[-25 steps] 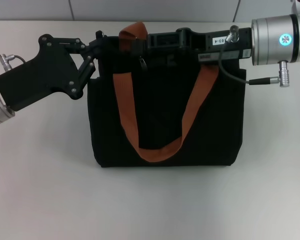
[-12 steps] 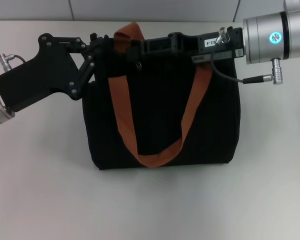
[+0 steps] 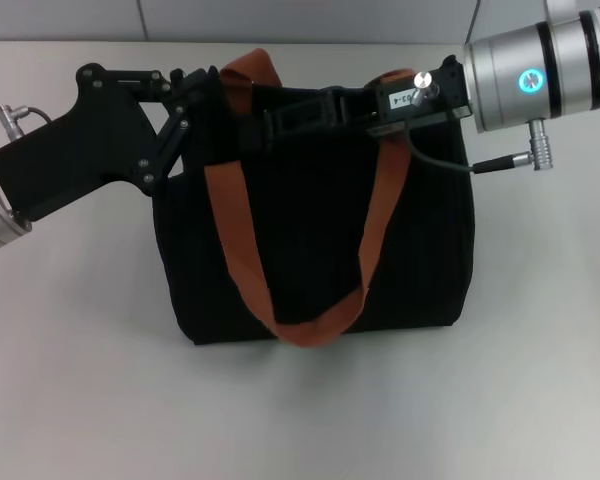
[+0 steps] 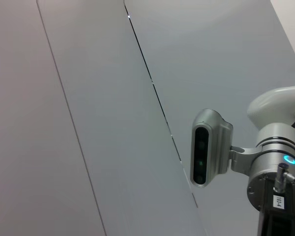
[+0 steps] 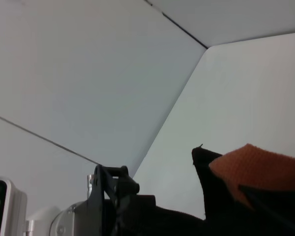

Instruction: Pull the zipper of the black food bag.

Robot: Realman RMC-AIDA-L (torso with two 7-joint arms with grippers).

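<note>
The step in hand looks like reaching for the zip pull: the black food bag [image 3: 315, 235] lies on the table [image 3: 80, 380], and both arms work along its top edge. The left gripper [image 3: 202, 90] sits at the bag's top left corner, seemingly pinning the fabric, its fingers almost together. The right gripper [image 3: 280, 118] reaches along the top edge from the bag's right side; its grip is hidden. The zipper is not visible. Next, the right arm probably needs to draw along the zip line while the left holds firm
</note>
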